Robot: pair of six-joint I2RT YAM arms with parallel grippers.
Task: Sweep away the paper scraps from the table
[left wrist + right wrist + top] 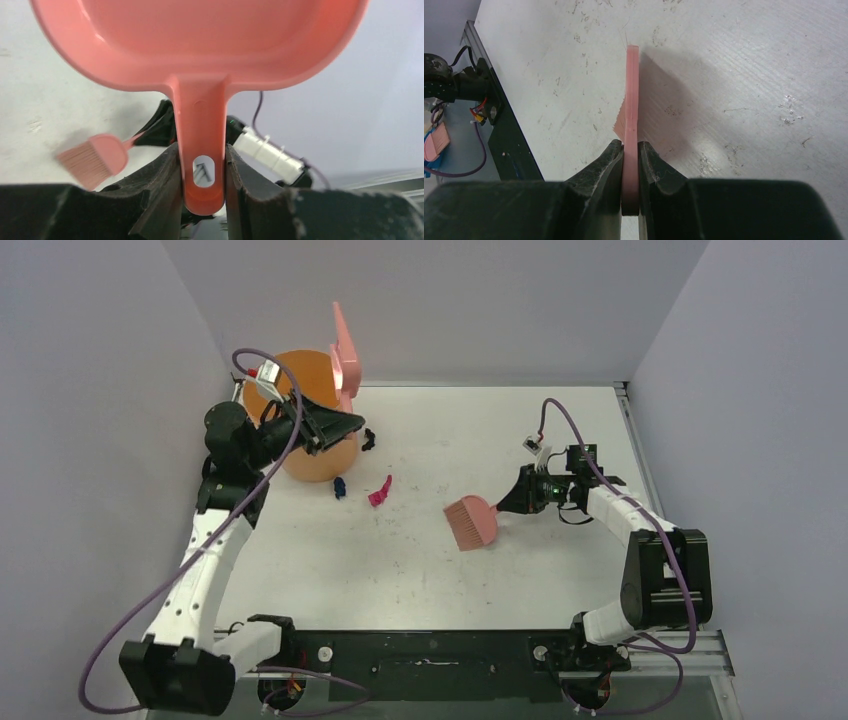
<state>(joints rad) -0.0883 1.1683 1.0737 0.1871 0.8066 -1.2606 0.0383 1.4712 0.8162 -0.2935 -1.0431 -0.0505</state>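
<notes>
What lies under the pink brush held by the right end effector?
Around the brush only scuffed white table shows; the paper scraps lie away, by the bucket. The patch beneath its bristles is covered.

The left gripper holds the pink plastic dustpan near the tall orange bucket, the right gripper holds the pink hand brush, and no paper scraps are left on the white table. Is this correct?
Only the last part is wrong. The top external view shows a black scrap, a dark blue scrap and a magenta scrap on the white table beside the tall orange bucket.
</notes>
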